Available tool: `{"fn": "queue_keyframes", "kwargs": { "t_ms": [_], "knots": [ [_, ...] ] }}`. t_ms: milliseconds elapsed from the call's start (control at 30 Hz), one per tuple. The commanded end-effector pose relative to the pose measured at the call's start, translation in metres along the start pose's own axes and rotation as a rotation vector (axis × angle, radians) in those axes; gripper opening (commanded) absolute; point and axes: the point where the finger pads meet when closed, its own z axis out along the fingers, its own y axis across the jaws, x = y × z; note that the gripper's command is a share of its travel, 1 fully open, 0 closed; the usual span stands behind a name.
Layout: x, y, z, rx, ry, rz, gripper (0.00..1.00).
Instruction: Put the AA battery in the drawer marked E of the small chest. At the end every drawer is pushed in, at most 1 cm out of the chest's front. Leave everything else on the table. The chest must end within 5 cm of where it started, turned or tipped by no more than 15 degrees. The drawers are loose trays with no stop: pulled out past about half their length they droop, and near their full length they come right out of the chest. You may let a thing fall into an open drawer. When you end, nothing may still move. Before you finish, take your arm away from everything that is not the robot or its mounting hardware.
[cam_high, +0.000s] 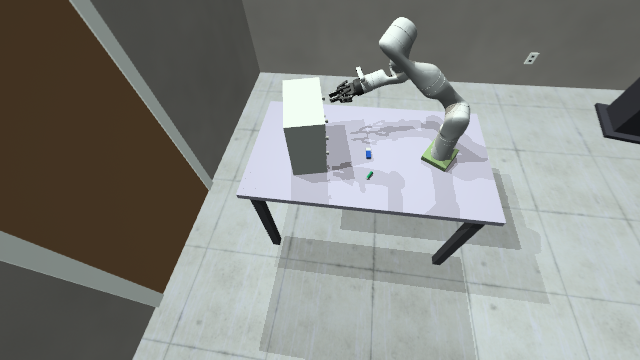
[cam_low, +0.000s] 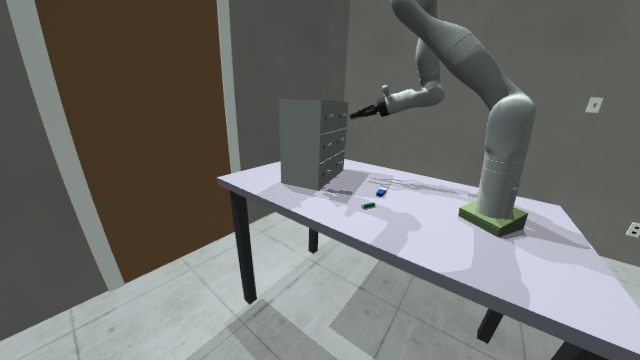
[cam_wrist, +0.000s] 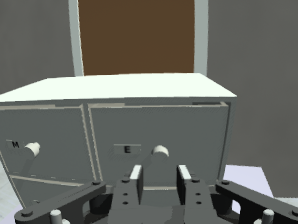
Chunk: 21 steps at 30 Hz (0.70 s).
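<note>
Two small things, a green battery (cam_high: 369, 175) (cam_low: 368, 205) and a blue-and-white block (cam_high: 368, 153) (cam_low: 381, 192), are being carried by the bench (cam_high: 415, 197) (cam_low: 425, 240), right of the chest (cam_high: 303, 102) (cam_low: 300, 142) (cam_wrist: 130, 88). Six drawers are being shown; only labels M (cam_wrist: 15, 144) and E (cam_wrist: 127, 149) are being made out, lower fronts being cut off in the wrist view. Two jaws (cam_high: 330, 97) (cam_low: 351, 116) are being held empty, moderately apart.

Exterior view: upper arm (cam_low: 465, 42) cropped by top edge; label lettering on the chest (cam_low: 300, 142) too small to read. Wrist view: M drawer (cam_wrist: 50, 135) cut off at left; lower drawers largely hidden by gripper (cam_wrist: 160, 175) and frame edge.
</note>
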Motion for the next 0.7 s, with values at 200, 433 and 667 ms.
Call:
{"fn": "queue_keyframes", "kwargs": {
  "t_ms": [200,433,667],
  "knots": [
    [0.001,0.0,0.0,0.0,0.002,-0.001,0.33],
    [0.002,0.0,0.002,0.0,0.002,-0.001,0.33],
    [0.005,0.0,0.011,0.0,0.002,-0.001,0.33]
  ]
}}
